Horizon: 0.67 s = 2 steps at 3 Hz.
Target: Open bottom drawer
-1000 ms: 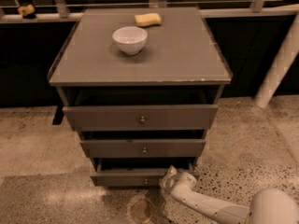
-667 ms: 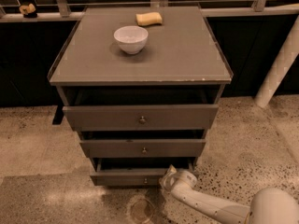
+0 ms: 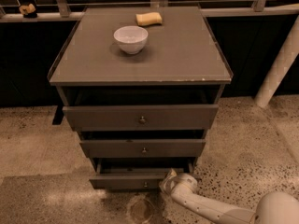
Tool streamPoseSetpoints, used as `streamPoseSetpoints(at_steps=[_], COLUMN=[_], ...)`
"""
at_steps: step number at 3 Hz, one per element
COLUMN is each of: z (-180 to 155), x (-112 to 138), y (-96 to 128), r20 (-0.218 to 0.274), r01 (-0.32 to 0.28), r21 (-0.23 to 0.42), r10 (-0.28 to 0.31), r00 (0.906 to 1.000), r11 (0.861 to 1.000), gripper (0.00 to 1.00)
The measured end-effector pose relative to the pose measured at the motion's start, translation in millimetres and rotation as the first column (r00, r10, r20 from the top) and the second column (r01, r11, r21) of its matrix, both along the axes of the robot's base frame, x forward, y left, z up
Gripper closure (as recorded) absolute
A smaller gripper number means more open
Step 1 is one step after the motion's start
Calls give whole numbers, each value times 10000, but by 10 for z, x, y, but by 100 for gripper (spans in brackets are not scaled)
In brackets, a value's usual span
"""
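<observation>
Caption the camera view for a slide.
Gripper at the bottom drawer's right end; white bowl and yellow sponge sit on the cabinet top.

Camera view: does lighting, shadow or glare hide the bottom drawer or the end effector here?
Camera view: the light is dim and warm-tinted. The bottom drawer shows its front clearly, while the gap above it lies in deep shadow. The pale end effector, at that front's right end, stands out. The bowl casts a soft shadow on the cabinet top. There is no strong glare.
</observation>
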State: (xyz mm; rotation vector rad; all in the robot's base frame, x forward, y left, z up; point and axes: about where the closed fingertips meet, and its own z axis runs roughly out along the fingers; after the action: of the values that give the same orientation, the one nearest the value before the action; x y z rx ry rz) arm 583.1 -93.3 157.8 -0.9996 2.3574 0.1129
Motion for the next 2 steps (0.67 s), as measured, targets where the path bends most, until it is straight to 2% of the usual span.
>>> streamPoseSetpoints(at_steps=[2], z=[-11], x=[-16], y=[-7], r20=[-80], r01=[19], r21=[6], r10=[-19], r00=[10000], r11=[10000], gripper=[100])
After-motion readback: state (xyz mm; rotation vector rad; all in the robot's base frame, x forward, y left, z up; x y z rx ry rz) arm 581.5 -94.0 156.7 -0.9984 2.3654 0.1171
